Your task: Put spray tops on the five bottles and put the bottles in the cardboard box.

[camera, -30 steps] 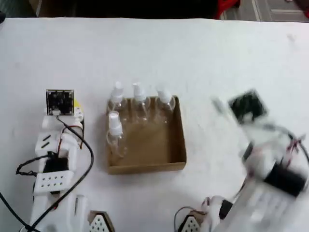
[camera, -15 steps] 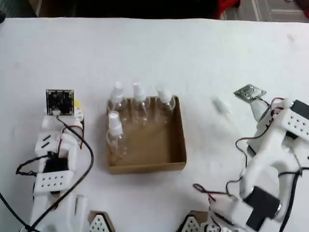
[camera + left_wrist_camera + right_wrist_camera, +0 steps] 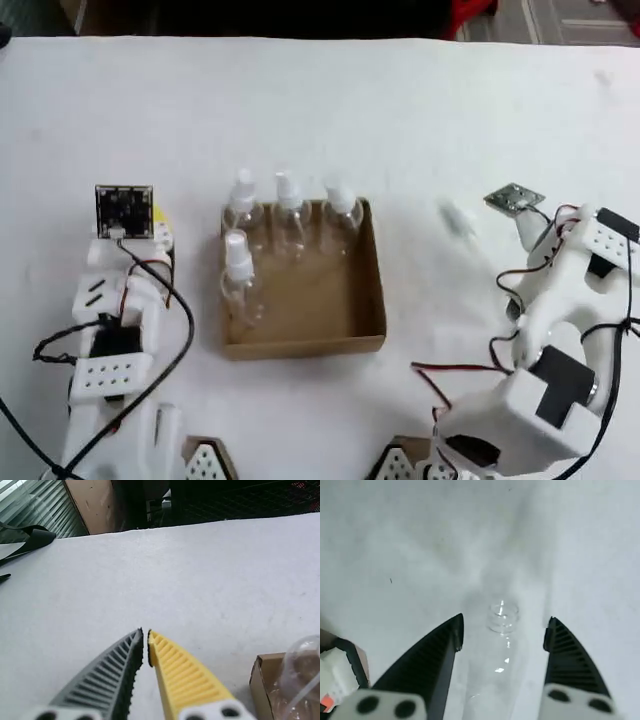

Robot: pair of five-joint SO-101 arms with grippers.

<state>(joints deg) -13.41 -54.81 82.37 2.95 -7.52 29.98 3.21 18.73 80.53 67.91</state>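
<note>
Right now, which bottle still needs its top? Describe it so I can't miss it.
Look right of the cardboard box, to the right gripper over the white table. Between its open jaws lies a clear bottle. Its neck is bare, unlike the four white-topped bottles in the box.

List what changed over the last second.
The right arm swung rightward and folded lower; the right end effector stands open astride a capless bottle lying on the table. No grasp or release shows. The left arm, the shut left end effector, the box and its four topped bottles stayed put.
</note>
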